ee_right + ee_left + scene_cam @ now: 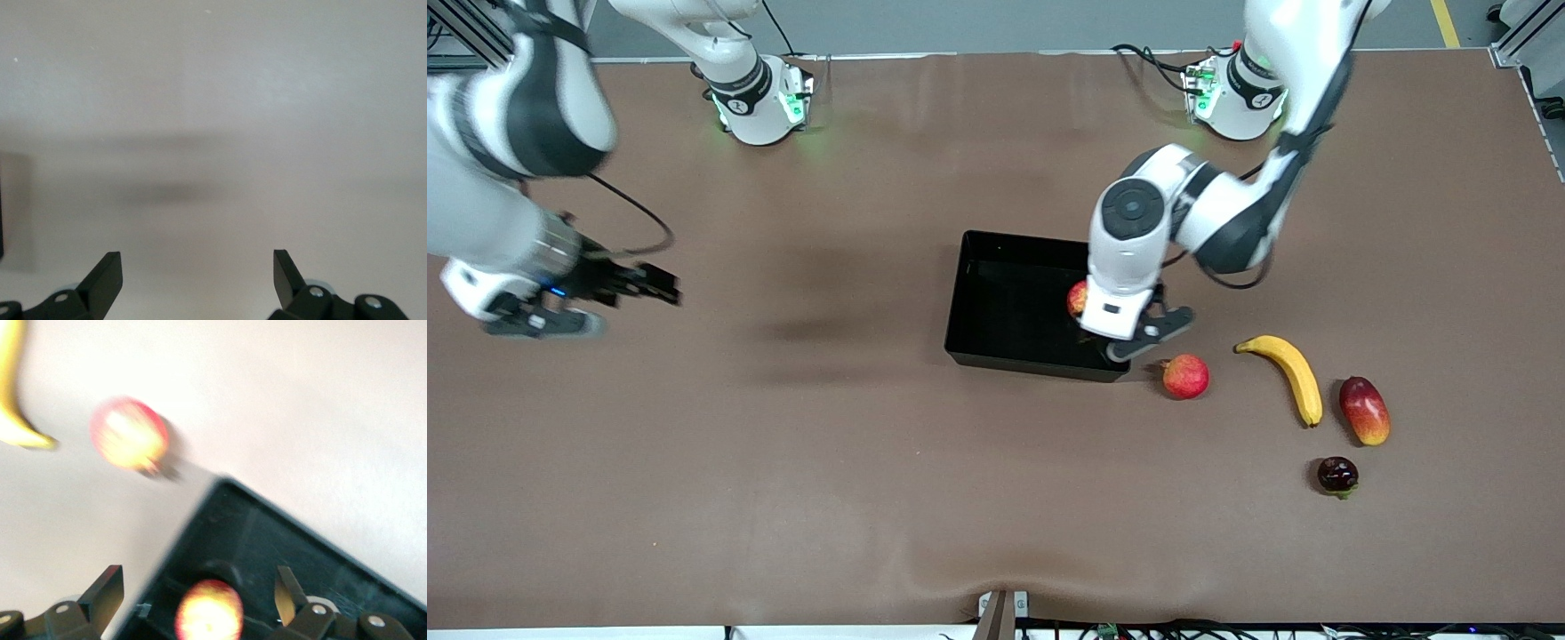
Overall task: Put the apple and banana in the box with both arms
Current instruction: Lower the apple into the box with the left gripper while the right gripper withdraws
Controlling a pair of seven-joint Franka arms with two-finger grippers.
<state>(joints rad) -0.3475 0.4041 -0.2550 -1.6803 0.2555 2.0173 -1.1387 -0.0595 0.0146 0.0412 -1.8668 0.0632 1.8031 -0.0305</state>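
The black box [1005,307] stands mid-table. The apple [1077,299] lies inside it at the end toward the left arm, half hidden by that arm's hand. My left gripper [1138,336] hangs over that end of the box. In the left wrist view its fingers [107,590] are wide open, with the apple [209,611] between them and clear gaps on both sides, inside the box [300,547]. The banana [1286,373] lies on the table toward the left arm's end and shows in the left wrist view [10,400]. My right gripper [660,286] is open and empty over bare table toward the right arm's end [197,270].
A pinkish-red round fruit [1185,376] lies just beside the box's near corner, also in the left wrist view [129,433]. A red-yellow mango [1364,410] lies beside the banana. A dark purple fruit [1337,475] lies nearer the front camera.
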